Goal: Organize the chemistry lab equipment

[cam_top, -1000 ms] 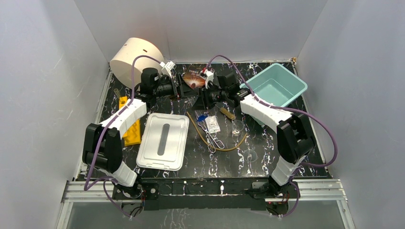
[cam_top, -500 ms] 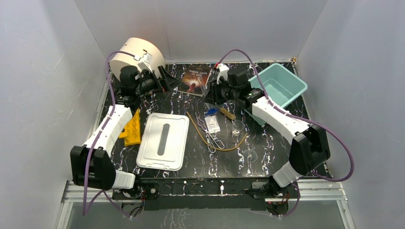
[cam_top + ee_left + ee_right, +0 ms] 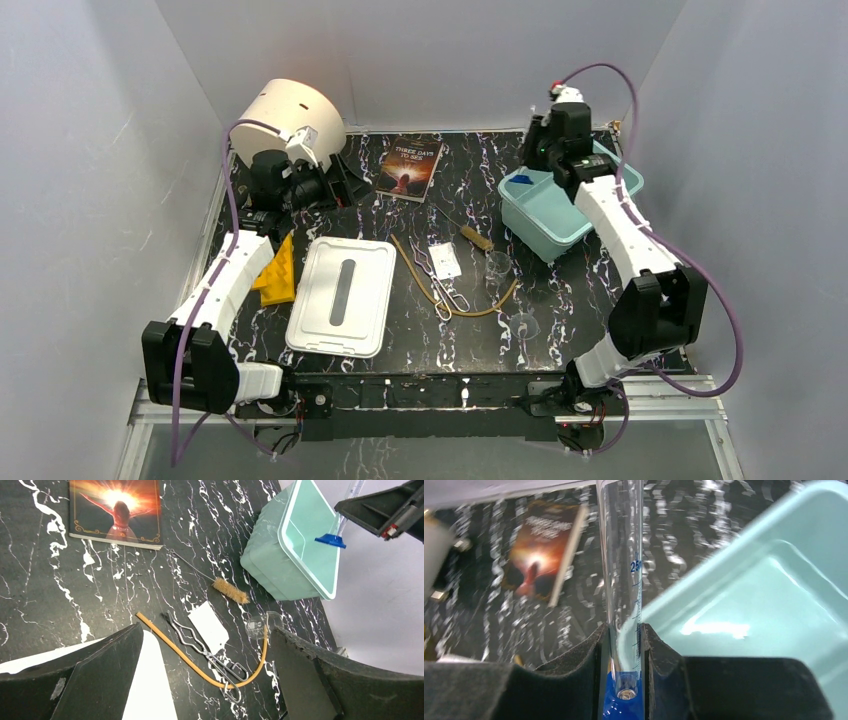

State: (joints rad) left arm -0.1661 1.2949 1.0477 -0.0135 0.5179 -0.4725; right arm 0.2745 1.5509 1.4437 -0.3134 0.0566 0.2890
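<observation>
While the right gripper [image 3: 623, 637] is clenched on the clear blue-ended graduated tube [image 3: 621, 555], the tube hangs over the left end of the teal plastic bin [image 3: 560, 215] at the back right, blue end lowest. Whether it touches the bin I cannot tell. The left gripper [image 3: 205, 630] is spread wide with nothing between its fingers, up beside the big cream cylinder [image 3: 285, 120]. On the black marbled table [image 3: 40, 595], the metal wire tongs [image 3: 200, 647] lie across the tan rubber tubing [image 3: 150, 624], and the white packet [image 3: 207, 627] lies just beside them. The brown bristle brush [image 3: 230, 590] and the little clear glass beaker [image 3: 260, 625] lie nearer the bin, with the dark-covered book [image 3: 117, 510] well behind.
</observation>
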